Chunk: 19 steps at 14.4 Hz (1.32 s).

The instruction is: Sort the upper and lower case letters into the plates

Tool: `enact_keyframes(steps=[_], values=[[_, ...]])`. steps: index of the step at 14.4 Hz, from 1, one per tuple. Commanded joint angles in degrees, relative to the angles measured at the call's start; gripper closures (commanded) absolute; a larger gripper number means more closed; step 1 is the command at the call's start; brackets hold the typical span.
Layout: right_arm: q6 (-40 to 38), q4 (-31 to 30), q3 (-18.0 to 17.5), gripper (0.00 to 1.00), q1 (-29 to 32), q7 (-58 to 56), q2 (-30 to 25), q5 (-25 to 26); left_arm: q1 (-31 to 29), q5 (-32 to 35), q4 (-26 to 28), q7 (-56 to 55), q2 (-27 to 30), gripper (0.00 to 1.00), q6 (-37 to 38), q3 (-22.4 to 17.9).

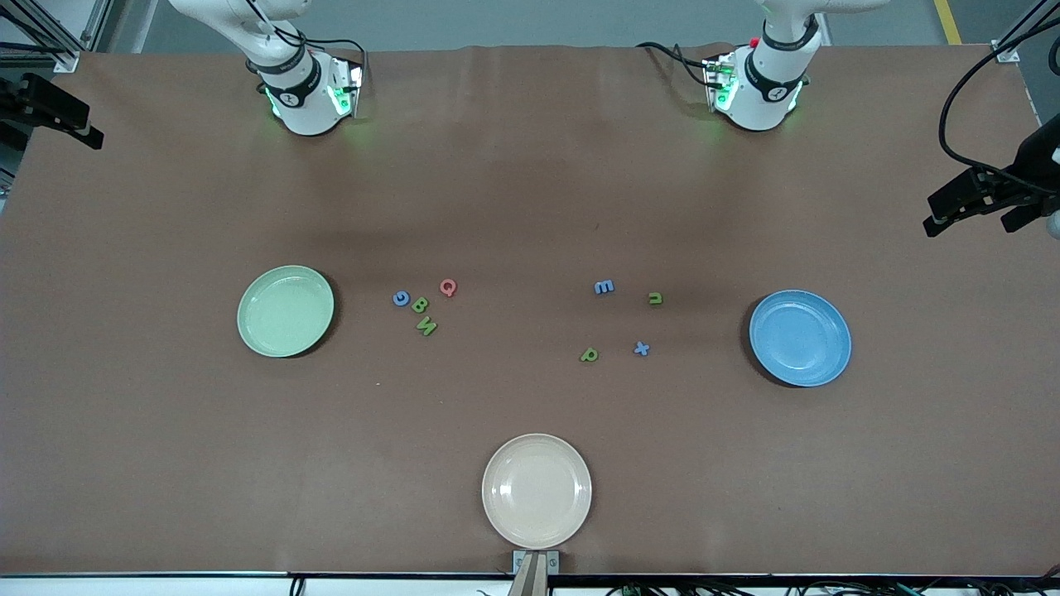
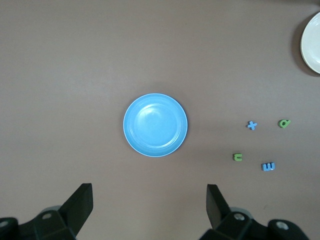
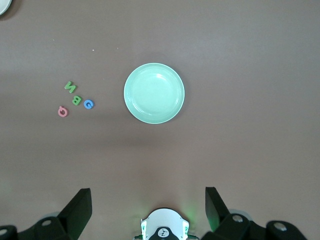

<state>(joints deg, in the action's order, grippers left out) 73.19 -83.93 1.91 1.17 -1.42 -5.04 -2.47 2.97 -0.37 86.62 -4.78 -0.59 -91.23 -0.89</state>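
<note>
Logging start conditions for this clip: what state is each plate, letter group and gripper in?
Green plate: empty.
Blue plate: empty.
Cream plate: empty.
Capitals Q, G, B, N: loose on table beside green plate.
Small letters: loose on table, spread out, toward blue plate.
Left gripper: open, above blue plate.
Right gripper: open, above green plate.

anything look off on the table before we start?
Nothing stands out. The green plate, blue plate and cream plate sit flat and empty; the capitals and lowercase letters lie loose in two clusters between them.
</note>
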Motion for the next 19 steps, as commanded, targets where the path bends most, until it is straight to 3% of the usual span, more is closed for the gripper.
enact_keyframes(steps=[1,9,13,19], values=[[0.11,-0.27,0.2,0.0,-0.29,1.76,-0.24,-1.13,0.02,-0.6,-1.54,0.82,-0.46,0.0,1.41,-0.16],[0.73,-0.1,0.2,0.0,-0.21,1.33,-0.24,-0.95,0.37,-0.95,-1.1,0.12,-0.9,0.0,1.41,0.01],[2.39,-0.01,0.29,0.0,-0.12,0.71,-0.24,-0.07,1.95,-1.04,-0.31,-0.4,-5.37,0.0,1.85,2.37],[2.58,-0.09,0.2,0.0,-2.4,0.54,-0.24,3.18,4.06,-1.04,-0.48,-12.51,-16.0,0.0,-2.53,8.97]])
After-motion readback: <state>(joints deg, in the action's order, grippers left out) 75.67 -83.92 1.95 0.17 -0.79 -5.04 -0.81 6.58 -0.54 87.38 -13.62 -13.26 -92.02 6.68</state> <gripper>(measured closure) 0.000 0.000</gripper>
